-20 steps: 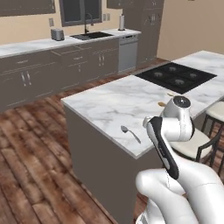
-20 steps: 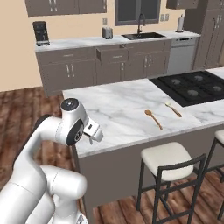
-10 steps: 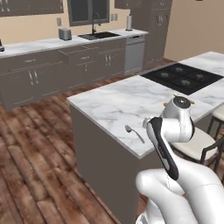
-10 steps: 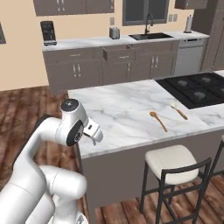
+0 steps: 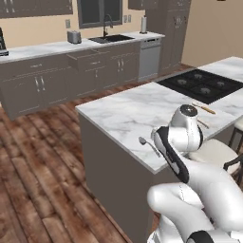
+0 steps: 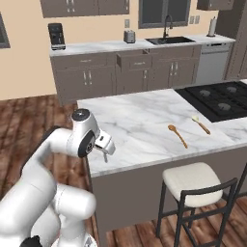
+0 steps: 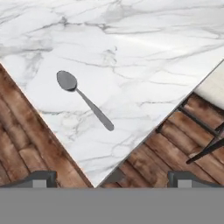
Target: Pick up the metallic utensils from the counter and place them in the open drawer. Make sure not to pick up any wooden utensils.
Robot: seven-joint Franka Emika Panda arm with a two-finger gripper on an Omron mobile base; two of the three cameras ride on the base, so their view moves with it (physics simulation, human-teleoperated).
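spoon on counter corner

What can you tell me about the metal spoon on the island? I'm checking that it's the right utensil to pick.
The metal spoon is small, silver-grey and smooth, with an oval bowl and a slim straight handle that widens slightly at its rounded end. It lies flat on the white grey-veined marble counter, close to its corner and edge, apart from the other utensils. Only the counter touches it. In the left base view it lies at the near edge beside the arm. The open tool hovers above it, not touching.
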